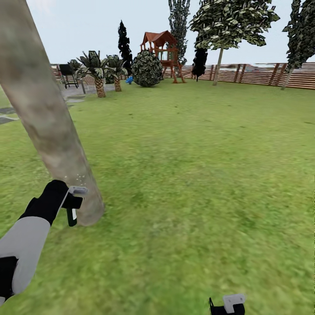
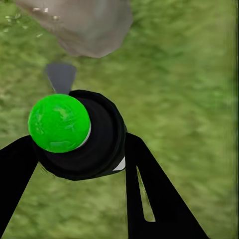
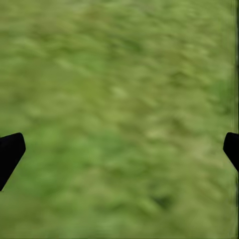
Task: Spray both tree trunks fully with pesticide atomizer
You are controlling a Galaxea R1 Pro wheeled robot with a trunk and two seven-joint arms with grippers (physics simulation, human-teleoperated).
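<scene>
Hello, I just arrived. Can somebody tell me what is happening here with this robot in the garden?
The robot's left gripper is shut on the pesticide atomizer, held close to the base of a thick tree trunk. A few small specks show on the bark just above the sprayer, possibly spray. The right gripper hangs open over the grass and holds nothing. Farther off stand a fence and a play tower.

Under me the floor [image 1: 183, 183] is blurry green grass, from which a thick mottled tree trunk [image 1: 43, 118] rises beside me, with what looks like grey paving [image 1: 8, 114] further off.
</scene>
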